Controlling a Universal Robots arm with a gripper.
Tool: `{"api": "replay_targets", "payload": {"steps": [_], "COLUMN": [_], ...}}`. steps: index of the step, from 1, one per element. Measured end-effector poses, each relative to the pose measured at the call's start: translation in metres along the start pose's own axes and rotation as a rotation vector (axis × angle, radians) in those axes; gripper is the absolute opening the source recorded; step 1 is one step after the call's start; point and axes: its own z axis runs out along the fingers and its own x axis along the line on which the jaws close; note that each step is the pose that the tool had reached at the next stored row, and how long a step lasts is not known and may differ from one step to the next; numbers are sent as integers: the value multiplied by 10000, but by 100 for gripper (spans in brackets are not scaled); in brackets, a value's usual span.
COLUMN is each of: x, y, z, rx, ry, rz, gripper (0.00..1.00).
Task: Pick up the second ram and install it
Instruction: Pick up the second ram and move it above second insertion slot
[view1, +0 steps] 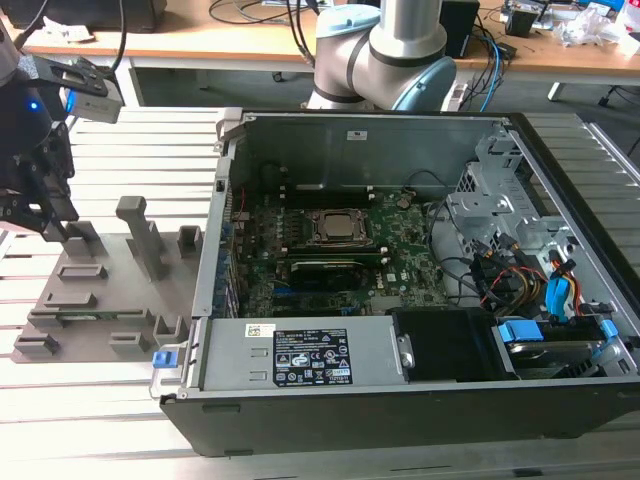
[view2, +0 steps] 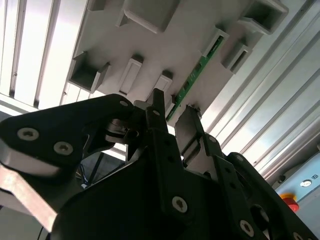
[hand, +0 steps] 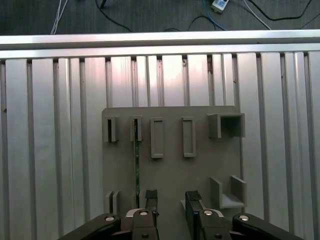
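Green and slim, the second ram (hand: 136, 170) stands on edge in the slotted blocks of a grey fixture plate (hand: 170, 175), which lies on a ribbed aluminium table (hand: 50, 150). The gripper (hand: 171, 200) hangs well above the plate, jaws apart and empty, with the strip well below the fingertips. In the exterior view, an open computer case (view1: 400, 420) sits beside the plate, toward the exterior view's right.
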Motion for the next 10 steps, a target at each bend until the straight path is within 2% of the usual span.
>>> {"api": "replay_targets", "payload": {"steps": [10], "x": [2], "y": [-3], "z": [68], "rx": [0], "ry": [0], "rz": [0], "gripper": [36]}}
